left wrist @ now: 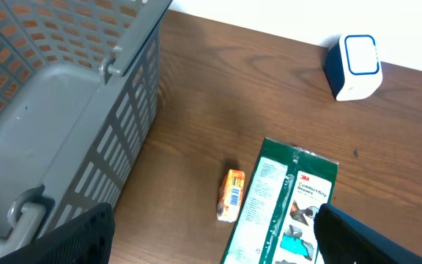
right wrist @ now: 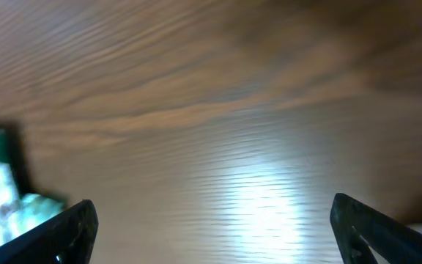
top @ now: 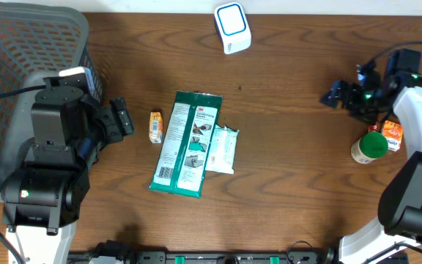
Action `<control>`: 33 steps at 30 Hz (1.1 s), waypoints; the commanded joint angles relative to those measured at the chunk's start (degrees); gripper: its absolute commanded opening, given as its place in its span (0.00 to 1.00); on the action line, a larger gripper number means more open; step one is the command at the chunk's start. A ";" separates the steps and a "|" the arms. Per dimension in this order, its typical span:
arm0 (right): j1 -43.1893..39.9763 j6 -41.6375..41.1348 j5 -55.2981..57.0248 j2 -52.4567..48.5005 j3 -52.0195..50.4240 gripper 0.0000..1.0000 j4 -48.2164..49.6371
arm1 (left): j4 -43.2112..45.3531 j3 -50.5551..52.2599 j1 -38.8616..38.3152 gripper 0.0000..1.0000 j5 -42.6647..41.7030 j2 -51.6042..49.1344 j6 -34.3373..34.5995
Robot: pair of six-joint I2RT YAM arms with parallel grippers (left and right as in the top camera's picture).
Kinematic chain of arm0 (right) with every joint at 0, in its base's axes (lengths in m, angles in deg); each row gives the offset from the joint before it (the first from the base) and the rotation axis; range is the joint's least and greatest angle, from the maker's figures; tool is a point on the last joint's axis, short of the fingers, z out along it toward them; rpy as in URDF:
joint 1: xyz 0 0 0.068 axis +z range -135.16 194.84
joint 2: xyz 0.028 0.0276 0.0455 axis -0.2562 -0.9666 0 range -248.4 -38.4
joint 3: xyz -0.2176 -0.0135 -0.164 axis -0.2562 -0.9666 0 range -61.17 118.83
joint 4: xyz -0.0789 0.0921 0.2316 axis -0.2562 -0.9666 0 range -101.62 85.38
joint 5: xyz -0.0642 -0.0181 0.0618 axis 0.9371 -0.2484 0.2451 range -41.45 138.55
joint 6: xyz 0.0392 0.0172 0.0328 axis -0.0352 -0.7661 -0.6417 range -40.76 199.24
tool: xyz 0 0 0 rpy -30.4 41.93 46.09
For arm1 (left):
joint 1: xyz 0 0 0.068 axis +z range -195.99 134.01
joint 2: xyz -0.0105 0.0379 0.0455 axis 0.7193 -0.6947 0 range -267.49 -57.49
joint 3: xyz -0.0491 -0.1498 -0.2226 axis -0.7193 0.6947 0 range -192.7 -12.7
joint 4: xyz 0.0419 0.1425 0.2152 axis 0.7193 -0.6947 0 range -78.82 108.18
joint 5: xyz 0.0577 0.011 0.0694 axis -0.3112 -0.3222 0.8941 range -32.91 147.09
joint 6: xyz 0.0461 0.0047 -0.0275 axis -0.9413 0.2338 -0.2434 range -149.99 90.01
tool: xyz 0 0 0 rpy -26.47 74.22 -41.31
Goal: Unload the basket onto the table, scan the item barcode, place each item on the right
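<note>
Grasp the green packet (top: 187, 144), lying flat at the middle of the table (top: 291, 191), by one long edge, leaving its print uncovered. The left gripper (top: 125, 118), near on its left, and the right gripper (top: 335, 95), well apart at the right, both stand with jaws wide and empty. Present the packet to the scanner (top: 232, 28) at the far edge. The packet is flat and glossy; a pale label (top: 166, 174), possibly the barcode, sits at one near corner.

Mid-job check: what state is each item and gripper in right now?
Left gripper: open, empty.
Right gripper: open, empty.
Green 3M package: lying flat, ungripped.
White packet: flat, against the package's right edge.
Small orange packet: flat, left of the package.
Green-lidded jar: upright, lid on.
Basket: upright.
</note>
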 commanded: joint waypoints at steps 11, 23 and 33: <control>17.40 3.52 -6.69 0.35 -8.13 0.99 8.39 | 0.04 -0.55 0.35 0.87 0.33 0.04 0.33; 26.53 3.52 -5.92 0.35 -10.51 0.99 16.15 | 0.04 -0.55 0.35 0.87 0.35 0.02 0.33; 29.49 3.52 -1.53 0.35 -10.51 0.99 16.90 | 1.57 -0.55 0.35 0.87 0.33 0.04 0.52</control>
